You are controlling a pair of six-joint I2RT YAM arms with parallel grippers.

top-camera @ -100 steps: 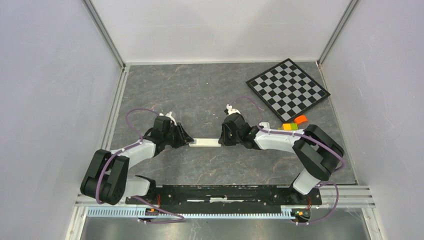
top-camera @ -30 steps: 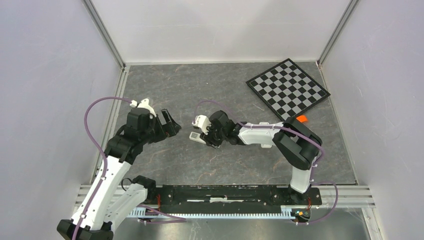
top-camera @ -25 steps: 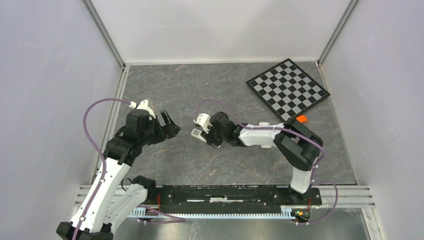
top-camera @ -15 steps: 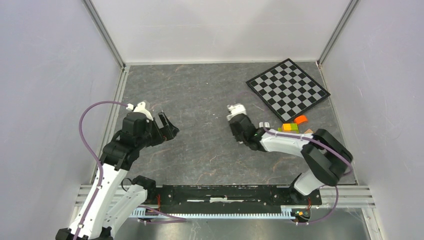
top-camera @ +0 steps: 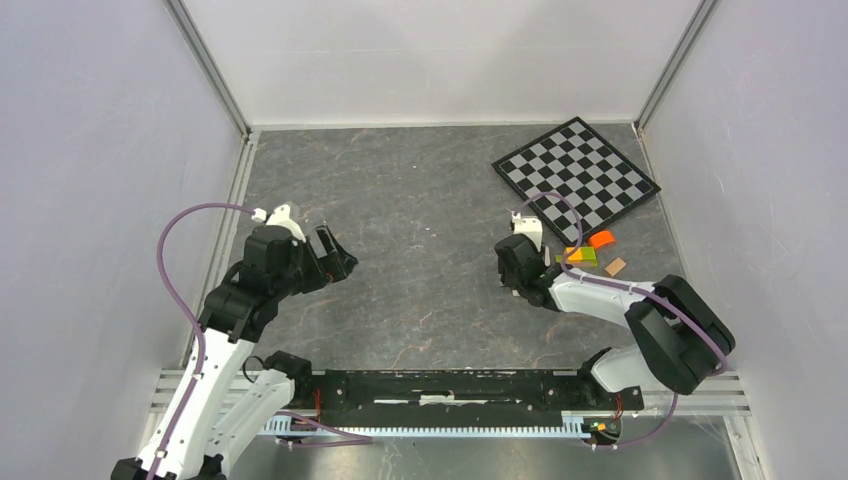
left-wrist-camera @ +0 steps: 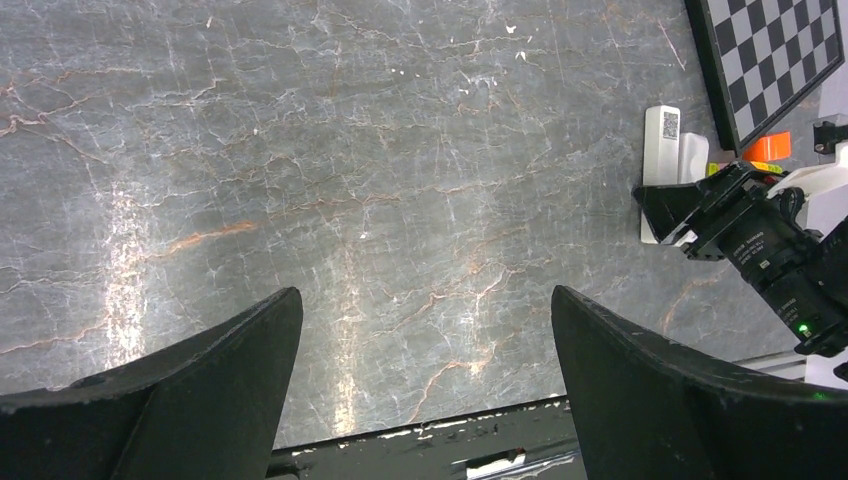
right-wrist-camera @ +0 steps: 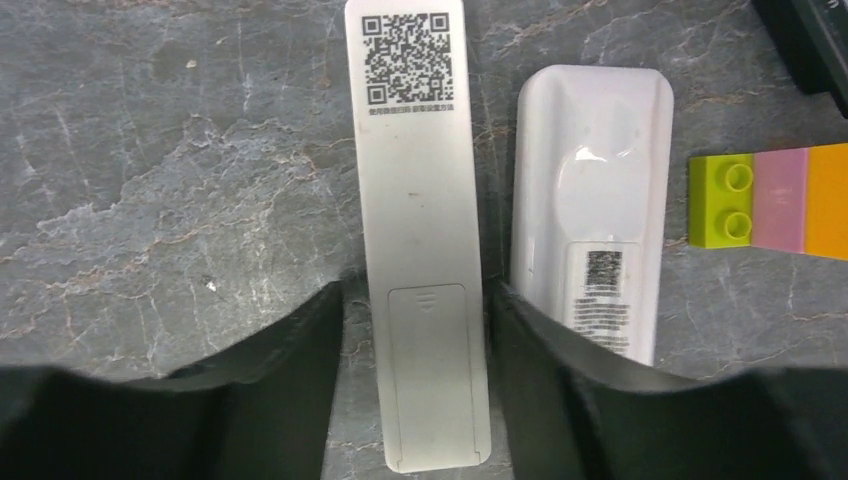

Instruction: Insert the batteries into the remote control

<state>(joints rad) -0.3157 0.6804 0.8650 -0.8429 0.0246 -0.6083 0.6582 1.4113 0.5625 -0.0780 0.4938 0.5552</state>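
The remote control (right-wrist-camera: 415, 200), slim and white, lies back-up on the stone table with its battery cover (right-wrist-camera: 432, 370) in place and a QR code at the far end. My right gripper (right-wrist-camera: 418, 295) is open and straddles its near end. A strip of table shows by the left finger; the right finger sits close to the remote's edge. In the top view the right gripper (top-camera: 515, 270) hides this remote. My left gripper (top-camera: 335, 255) hangs wide open and empty over bare table at the left (left-wrist-camera: 425, 370). The batteries are out of view.
A second, wider white remote (right-wrist-camera: 590, 200) lies just right of the slim one. Green, pink and orange bricks (right-wrist-camera: 770, 200) sit beyond it. A checkerboard (top-camera: 575, 178) is at the back right, with an orange block (top-camera: 601, 239) and a tan piece (top-camera: 616, 266) near it.
My right arm swung from the table's middle to the right with the slim remote, which now lies beside the wider one, and its jaws have widened. The left arm has risen and its jaws have opened.
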